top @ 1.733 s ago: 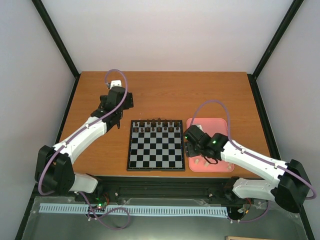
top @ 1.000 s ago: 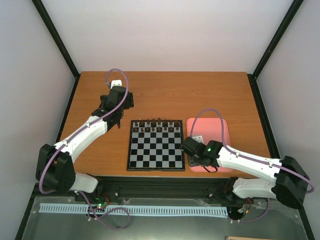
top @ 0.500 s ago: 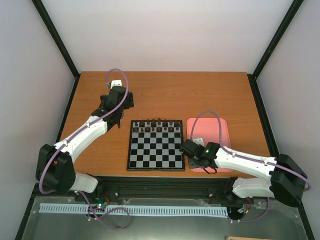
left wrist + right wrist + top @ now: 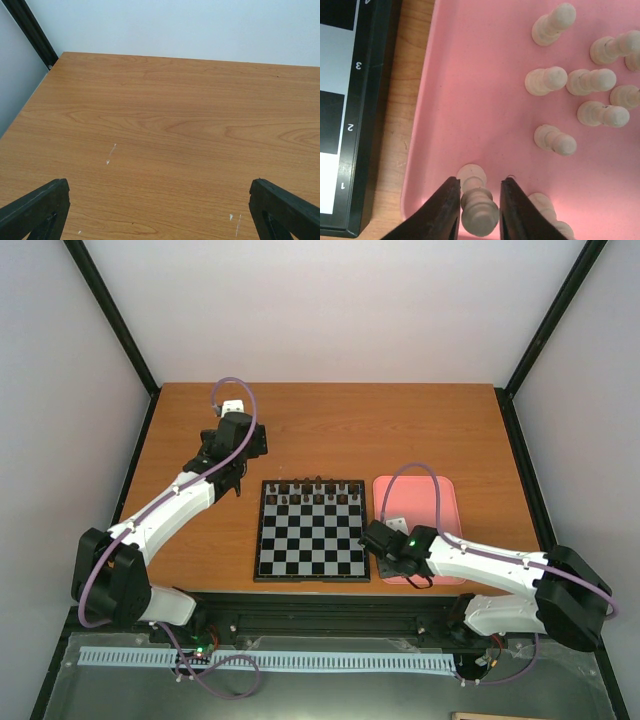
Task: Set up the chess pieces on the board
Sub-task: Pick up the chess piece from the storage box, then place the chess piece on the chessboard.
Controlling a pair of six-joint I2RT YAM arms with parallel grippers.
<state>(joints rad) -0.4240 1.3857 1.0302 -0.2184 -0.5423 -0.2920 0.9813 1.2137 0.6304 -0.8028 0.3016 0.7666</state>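
Observation:
The board (image 4: 311, 558) lies at mid-table with dark pieces along its far rows; its black edge (image 4: 375, 115) shows in the right wrist view. Several pale chess pieces (image 4: 547, 80) lie scattered in the pink tray (image 4: 470, 75). My right gripper (image 4: 479, 210) hangs low over the tray's near left corner, beside the board's near right corner (image 4: 378, 542). Its jaws are closing around one pale chess piece (image 4: 479, 212), whose base rests on the tray. My left gripper (image 4: 160, 212) is open over bare wood at the far left (image 4: 240, 440).
The pink tray (image 4: 445, 502) lies right of the board, with the right arm's cable looping over it. Another pale piece (image 4: 545, 205) lies just right of my right fingers (image 4: 520, 210). The tray's raised left rim (image 4: 417, 165) is close to the left finger.
The right gripper slid toward the near end of the tray, lowered, and narrowed its jaws around one pale piece. The left arm has stayed still.

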